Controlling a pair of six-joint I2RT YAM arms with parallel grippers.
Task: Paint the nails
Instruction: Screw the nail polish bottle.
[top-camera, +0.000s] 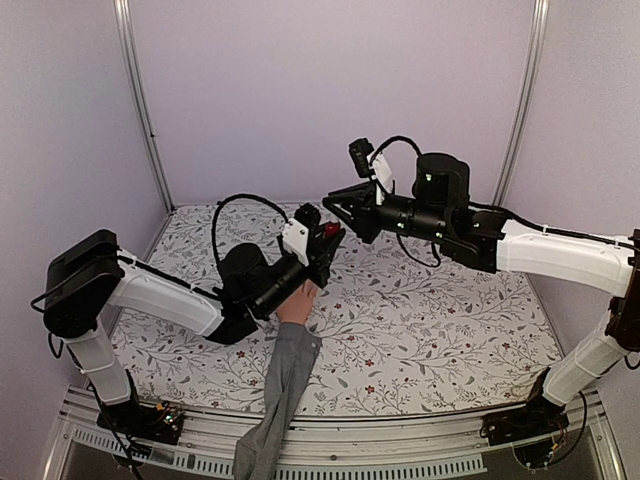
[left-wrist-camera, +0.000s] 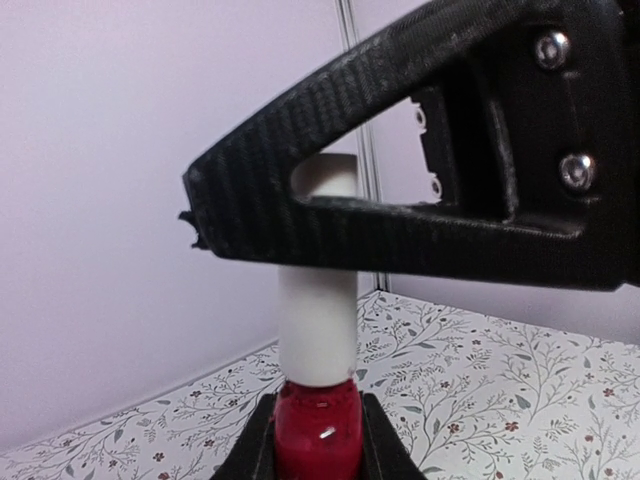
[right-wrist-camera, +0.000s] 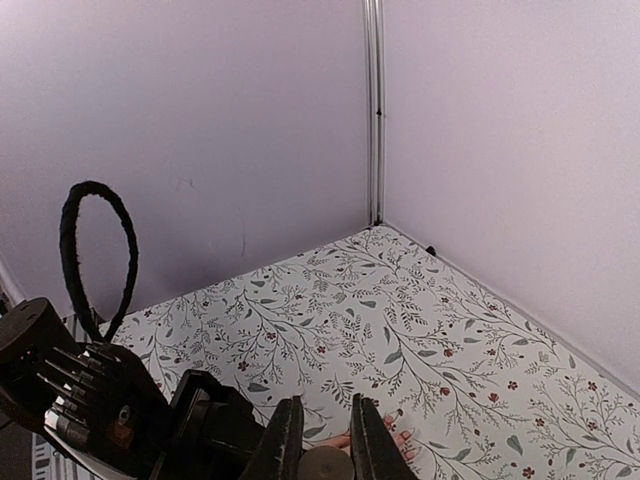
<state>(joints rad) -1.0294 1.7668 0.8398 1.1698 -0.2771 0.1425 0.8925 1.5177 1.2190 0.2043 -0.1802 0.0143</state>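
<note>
My left gripper (top-camera: 327, 243) is shut on the small red polish bottle (left-wrist-camera: 316, 432) and holds it upright above the table. The bottle's white cap (left-wrist-camera: 317, 330) sticks up between the fingers (left-wrist-camera: 400, 215) of my right gripper (top-camera: 336, 213). In the right wrist view my right gripper (right-wrist-camera: 327, 445) is closed on the round cap top (right-wrist-camera: 325, 466). The peach mannequin hand (top-camera: 297, 304) lies below on its grey sleeve (top-camera: 283, 385). Its fingertips with the nails (right-wrist-camera: 405, 441) show just right of my right fingers.
The table has a floral-patterned cover (top-camera: 430, 320) and is walled by lilac panels with metal corner posts (top-camera: 140, 100). A black cable loop (top-camera: 240, 205) arcs over the left arm. The table's front rail (top-camera: 350, 440) runs along the bottom.
</note>
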